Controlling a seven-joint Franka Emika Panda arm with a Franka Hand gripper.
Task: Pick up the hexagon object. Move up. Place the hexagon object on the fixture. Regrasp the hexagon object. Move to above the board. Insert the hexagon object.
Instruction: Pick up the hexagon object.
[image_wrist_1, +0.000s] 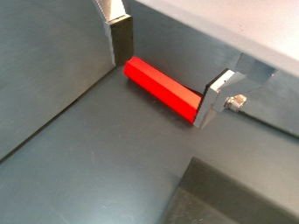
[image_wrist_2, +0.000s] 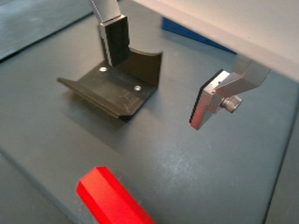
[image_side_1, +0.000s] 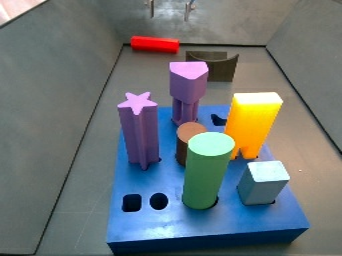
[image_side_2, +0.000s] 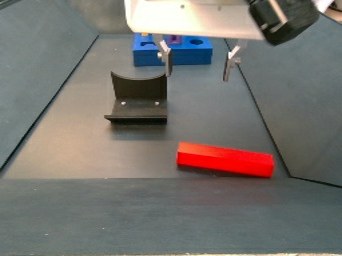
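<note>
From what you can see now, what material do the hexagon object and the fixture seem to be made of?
The hexagon object looks like matte red plastic: uniform colour, soft sheen. The fixture seems dark plastic or coated metal, with screw heads visible. The open gripper hangs above, holding neither.

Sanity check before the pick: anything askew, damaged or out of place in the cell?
Nothing stands out. The hexagon object lies flat on the floor, intact, apart from the fixture, which stands upright. The claw hangs open above the floor, holding nothing. The pegs stand upright on the board.
</note>
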